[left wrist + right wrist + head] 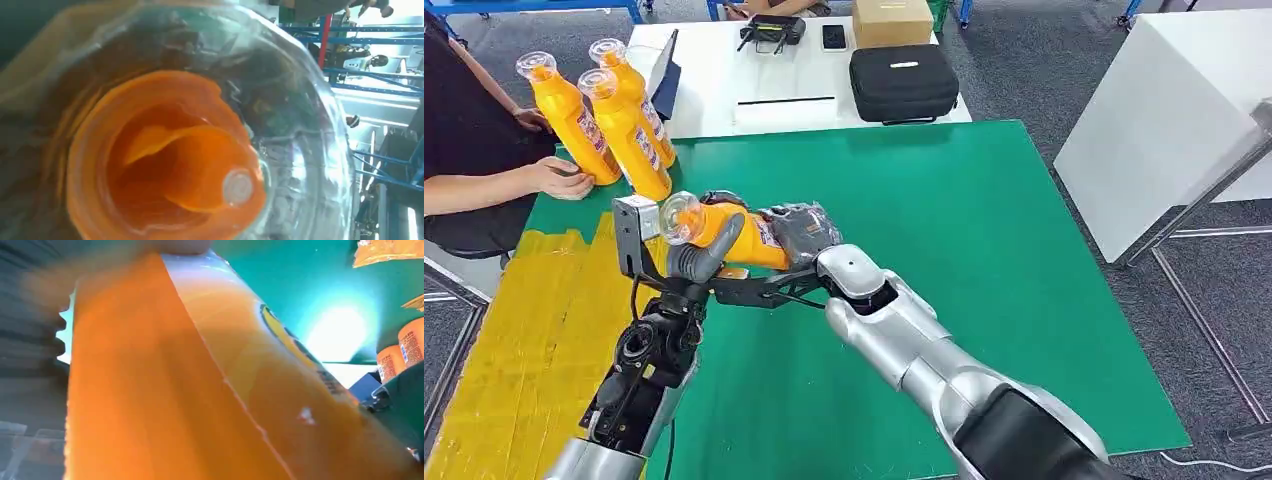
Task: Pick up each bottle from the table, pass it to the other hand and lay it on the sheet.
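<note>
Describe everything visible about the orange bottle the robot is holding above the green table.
The bottle is orange plastic with a printed label and a clear domed cap over an orange nozzle. It lies roughly level in the air above the green table, cap pointing toward the robot's left. The right hand grips its base end, and the left hand wraps its neck end. It touches neither the table nor the yellow sheet.

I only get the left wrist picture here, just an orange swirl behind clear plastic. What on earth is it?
Observer: A bottle's clear cap seen end on. The head view shows the orange bottle lying sideways above the green table.
Operator: Who has it?
Observer: The right hand grips its base end, and the left hand is at the neck.
Operator: More bottles?
Observer: Three bottles stand at the table's far left corner, a person's hand beside them.
</note>
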You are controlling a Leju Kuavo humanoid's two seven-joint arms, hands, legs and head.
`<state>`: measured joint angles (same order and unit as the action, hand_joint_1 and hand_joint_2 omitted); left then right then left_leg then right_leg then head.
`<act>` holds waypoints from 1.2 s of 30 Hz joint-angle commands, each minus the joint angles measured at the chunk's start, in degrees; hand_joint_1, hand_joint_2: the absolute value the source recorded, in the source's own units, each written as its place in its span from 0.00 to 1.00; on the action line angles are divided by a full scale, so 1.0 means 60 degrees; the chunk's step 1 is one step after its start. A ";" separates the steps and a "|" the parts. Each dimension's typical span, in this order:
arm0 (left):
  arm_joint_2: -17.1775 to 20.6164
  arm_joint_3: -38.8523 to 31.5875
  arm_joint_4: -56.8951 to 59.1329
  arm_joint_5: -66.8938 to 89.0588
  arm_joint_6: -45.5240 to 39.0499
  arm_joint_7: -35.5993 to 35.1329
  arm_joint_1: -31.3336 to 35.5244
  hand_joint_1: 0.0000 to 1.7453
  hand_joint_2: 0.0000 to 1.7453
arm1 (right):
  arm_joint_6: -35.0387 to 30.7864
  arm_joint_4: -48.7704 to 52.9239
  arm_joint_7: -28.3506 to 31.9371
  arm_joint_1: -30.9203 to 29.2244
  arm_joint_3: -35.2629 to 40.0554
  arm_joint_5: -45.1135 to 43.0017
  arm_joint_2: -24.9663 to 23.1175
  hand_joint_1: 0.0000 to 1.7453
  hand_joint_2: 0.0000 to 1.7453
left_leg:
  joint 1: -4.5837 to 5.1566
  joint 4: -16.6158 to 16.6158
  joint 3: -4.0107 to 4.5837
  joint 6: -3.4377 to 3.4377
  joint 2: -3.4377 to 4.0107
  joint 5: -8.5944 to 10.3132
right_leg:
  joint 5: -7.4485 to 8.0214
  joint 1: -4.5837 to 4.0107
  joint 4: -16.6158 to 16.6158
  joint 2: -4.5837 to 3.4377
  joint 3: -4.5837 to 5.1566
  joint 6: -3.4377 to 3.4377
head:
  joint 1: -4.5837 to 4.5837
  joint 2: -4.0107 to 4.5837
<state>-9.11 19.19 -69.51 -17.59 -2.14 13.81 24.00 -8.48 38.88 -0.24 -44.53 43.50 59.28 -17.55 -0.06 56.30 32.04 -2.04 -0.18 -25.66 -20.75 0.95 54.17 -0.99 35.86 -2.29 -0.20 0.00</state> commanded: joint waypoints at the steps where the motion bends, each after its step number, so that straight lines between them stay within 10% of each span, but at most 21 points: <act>1: -0.0213 0.0388 0.0494 -0.0026 0.0143 -0.0140 0.0762 1.00 1.00 | 0.0085 -0.0024 0.0239 -0.0196 0.0897 0.0162 -0.0363 1.00 1.00 | -0.0008 0.0015 -0.0033 0.0020 -0.0011 -0.0028 | -0.0034 -0.0011 0.0020 0.0026 -0.0035 0.0021 | 0.0000 0.0000; 14: -0.0218 0.0374 0.0218 -0.0119 0.0158 -0.0099 0.0611 1.00 1.00 | -0.0164 -0.0149 0.0182 -0.0182 0.0701 0.0163 -0.0313 1.00 1.00 | -0.0011 0.0023 -0.0053 0.0026 -0.0010 -0.0042 | -0.0048 -0.0016 0.0030 0.0029 -0.0053 0.0027 | 0.0000 0.0000; 15: -0.0219 0.0372 0.0181 -0.0128 0.0168 -0.0108 0.0585 1.00 1.00 | -0.0369 -0.0051 0.0166 -0.0113 0.0639 0.0158 -0.0289 0.81 1.00 | -0.0009 0.0012 -0.0027 0.0017 -0.0009 -0.0023 | -0.0027 -0.0012 0.0013 0.0023 -0.0031 0.0018 | 0.0004 0.0000; 16: -0.0215 0.0378 0.0175 -0.0141 0.0191 -0.0122 0.0581 1.00 1.00 | -0.0481 -0.0054 0.0245 -0.0085 0.0584 0.0074 -0.0288 0.00 1.00 | -0.0006 0.0005 -0.0014 0.0012 -0.0008 -0.0012 | -0.0015 -0.0008 0.0005 0.0018 -0.0018 0.0012 | 0.0000 0.0000; 17: -0.0210 0.0383 0.0168 -0.0142 0.0192 -0.0122 0.0586 1.00 1.00 | -0.0511 -0.0053 0.0207 -0.0094 0.0543 0.0080 -0.0277 0.00 1.00 | -0.0004 0.0002 -0.0013 0.0011 -0.0009 -0.0009 | -0.0013 -0.0006 0.0002 0.0018 -0.0016 0.0011 | 0.0000 0.0000; 18: -0.0197 0.0377 0.0155 -0.0144 0.0191 -0.0121 0.0584 1.00 1.00 | -0.0483 -0.0066 0.0120 -0.0097 0.0497 0.0062 -0.0287 0.00 0.00 | -0.0005 0.0006 -0.0028 0.0016 -0.0010 -0.0019 | -0.0024 -0.0008 0.0009 0.0023 -0.0030 0.0016 | 0.0004 0.0000; 36: 0.0032 0.0185 -0.0123 -0.0301 0.0182 0.0046 0.0383 1.00 1.00 | -0.0318 -0.0027 -0.0055 -0.0111 0.0617 0.0297 -0.0241 0.00 0.00 | -0.0005 0.0005 -0.0030 0.0016 -0.0002 -0.0020 | -0.0023 -0.0008 0.0009 0.0016 -0.0030 0.0017 | 0.0004 0.0000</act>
<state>-9.29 18.69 -71.54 -18.88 -1.81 13.88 23.65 -10.99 39.39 -0.85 -43.81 43.39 60.83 -18.34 -0.06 56.30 32.05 -2.04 -0.18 -25.66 -20.75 0.95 54.17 -0.99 35.86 -2.29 -0.18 0.00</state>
